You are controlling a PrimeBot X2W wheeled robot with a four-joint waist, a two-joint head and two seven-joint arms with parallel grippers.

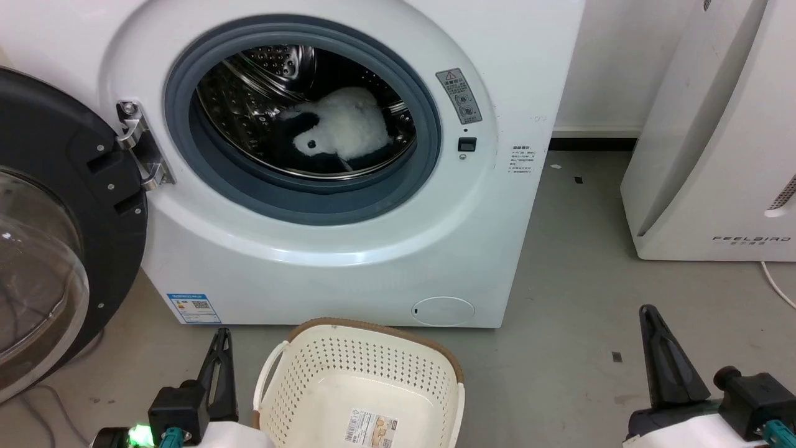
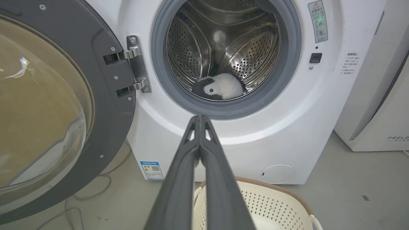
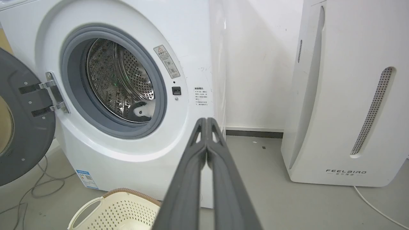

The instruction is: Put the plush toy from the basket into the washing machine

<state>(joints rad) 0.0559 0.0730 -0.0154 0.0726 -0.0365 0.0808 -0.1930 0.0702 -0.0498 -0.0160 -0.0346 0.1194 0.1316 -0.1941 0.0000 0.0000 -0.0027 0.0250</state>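
Head view: fluffy white, black-patched plush toy [image 1: 348,127] inside washing machine [image 1: 373,249]; left claw [image 2: 200,118], right claw [image 3: 206,120] closed.

The FEELBIRD lettering [image 3: 346,172] is read low on the white appliance [image 3: 345,95]; on the washing machine [image 1: 323,249] a grey warning label [image 1: 458,95] with triangle sign, a blue label [image 1: 193,308] with QR code and a printed notice [image 1: 522,160] are recorded, and a barcoded sticker [image 1: 371,429] in the basket [image 1: 367,361], their wording illegible.
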